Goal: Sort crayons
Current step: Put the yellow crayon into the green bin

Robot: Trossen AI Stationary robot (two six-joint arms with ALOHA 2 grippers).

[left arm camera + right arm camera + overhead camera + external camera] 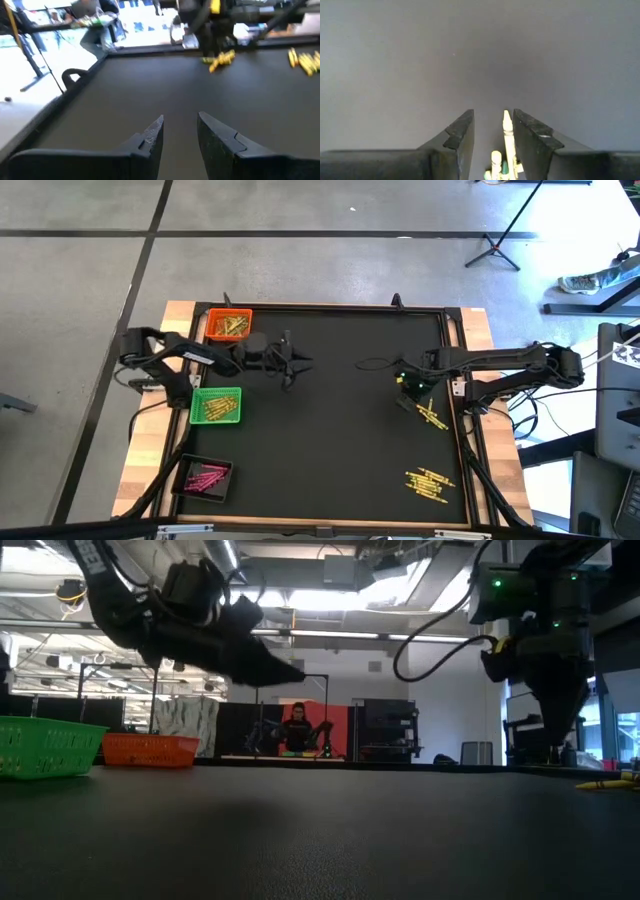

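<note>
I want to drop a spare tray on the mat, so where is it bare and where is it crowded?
Bare: the middle of the black mat, between the left pincer and the right pincer, down to the near edge. Crowded: the left side with the orange tray, green tray and black tray, and the right side with loose yellow crayons.

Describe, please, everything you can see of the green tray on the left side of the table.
The green tray is a small square basket of bright green, plastic-looking mesh with low latticed walls. It sits flat and upright on the black mat near the table's left edge, between the orange tray and the black tray, touching neither. A loose layer of thin yellowish crayons lies inside it. The left arm passes just above it in the high view; no gripper touches it.
</note>
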